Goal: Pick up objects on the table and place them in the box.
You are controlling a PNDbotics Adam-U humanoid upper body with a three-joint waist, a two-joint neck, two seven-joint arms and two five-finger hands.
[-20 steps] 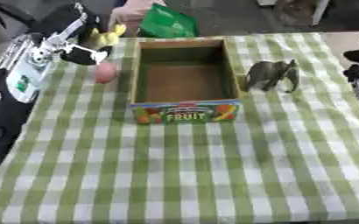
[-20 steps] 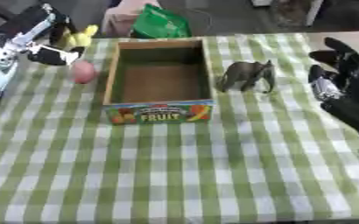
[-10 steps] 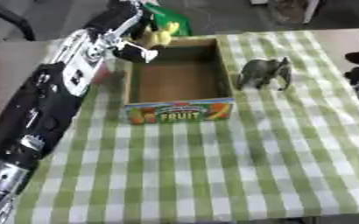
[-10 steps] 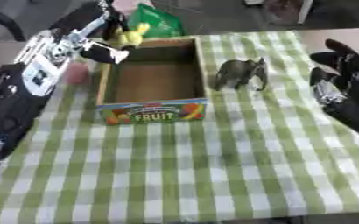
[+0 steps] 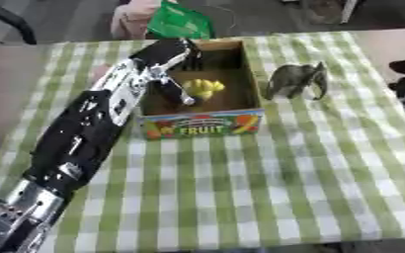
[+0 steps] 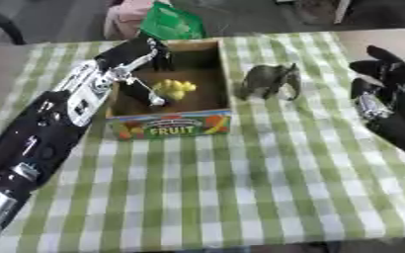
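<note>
The wooden box (image 5: 202, 126) with a FRUIT label stands at the table's back middle. A yellow toy fruit (image 5: 202, 89) lies on its floor. My left hand (image 5: 173, 63) hangs over the box's left half, open, with the thumb (image 5: 178, 95) reaching down beside the yellow fruit and the other fingers spread toward the back wall. A grey toy elephant (image 5: 296, 81) stands upright just right of the box. A pink round thing (image 5: 97, 74) peeks out left of the box, mostly hidden by my left arm. My right hand (image 6: 385, 94) idles open at the right edge.
A green-and-white checked cloth (image 5: 240, 188) covers the table. A green bag (image 5: 180, 22) and pink fabric (image 5: 135, 17) sit beyond the far edge behind the box. My left arm (image 5: 85, 138) lies across the table's left side.
My left hand has gone from the box's back left corner to above its inside. The yellow fruit it carried now lies on the box floor. The camera has shifted too.
</note>
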